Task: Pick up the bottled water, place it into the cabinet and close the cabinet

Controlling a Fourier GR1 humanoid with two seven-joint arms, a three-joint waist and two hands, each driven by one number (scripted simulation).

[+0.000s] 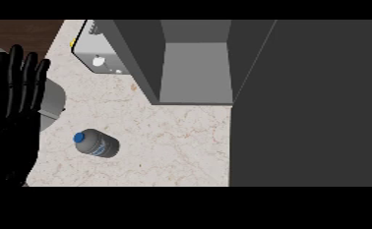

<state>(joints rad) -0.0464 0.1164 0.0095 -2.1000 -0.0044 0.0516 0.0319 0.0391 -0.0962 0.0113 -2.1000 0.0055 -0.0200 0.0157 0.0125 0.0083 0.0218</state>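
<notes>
Bottle (96, 143) upright on worktop (174, 139), cap up, at 4 o'clock from left hand (20, 90). Hand open, empty, resting. Right hand unseen. Cabinet (193, 61) open at 1 o'clock.

Speckled counter (181, 134) — bottled water (96, 143), cabinet (195, 61)

One head view looks steeply down on the counter (181, 139) and open cabinet (196, 71).

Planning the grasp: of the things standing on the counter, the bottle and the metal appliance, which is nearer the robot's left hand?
The bottled water, blue-capped, stands on the counter just right of the open left hand. The grey metal appliance sits farther back, beside the open cabinet.
</notes>
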